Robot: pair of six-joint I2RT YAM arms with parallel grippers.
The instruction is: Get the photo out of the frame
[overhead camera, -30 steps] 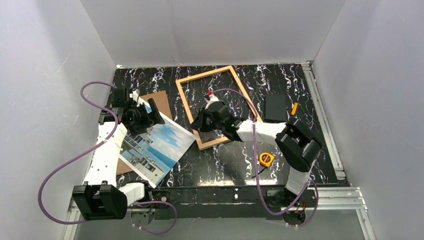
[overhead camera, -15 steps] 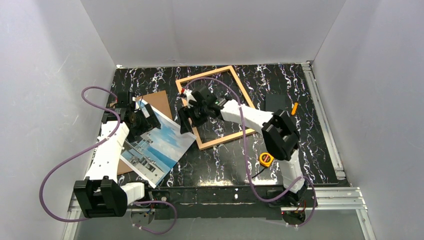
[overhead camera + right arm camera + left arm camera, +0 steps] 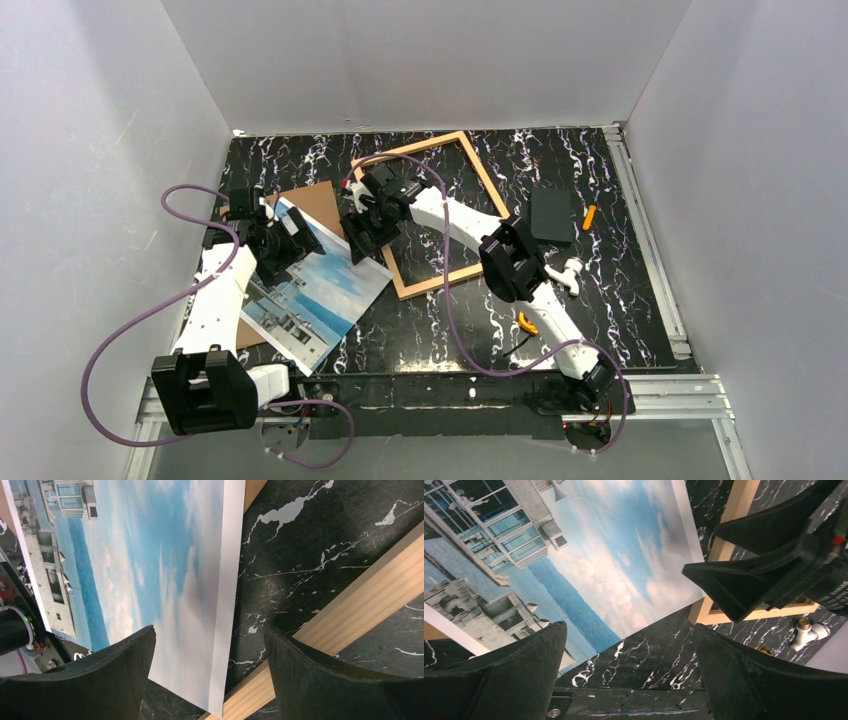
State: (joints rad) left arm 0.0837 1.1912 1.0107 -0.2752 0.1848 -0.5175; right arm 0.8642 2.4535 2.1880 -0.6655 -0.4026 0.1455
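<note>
Spread wide and gripping nothing at the right gripper (image 3: 210,632), straddling the white border of the photo (image 3: 150,555) where one corner laps over a rail of the frame (image 3: 360,595). Equally wide and empty at the left gripper (image 3: 629,630), low over that photo. Flat on a brown board (image 3: 325,195), left of the frame, long axis running near-to-far and leaning left; probably best dragged leftward, off that rail.

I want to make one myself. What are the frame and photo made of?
The frame looks like pale bare wood: straight grain lines run along it, with no paint. The photo looks like smooth printed paper, thin with a white border. The brown board under it may be cardboard or fibreboard; hard to tell.
</note>
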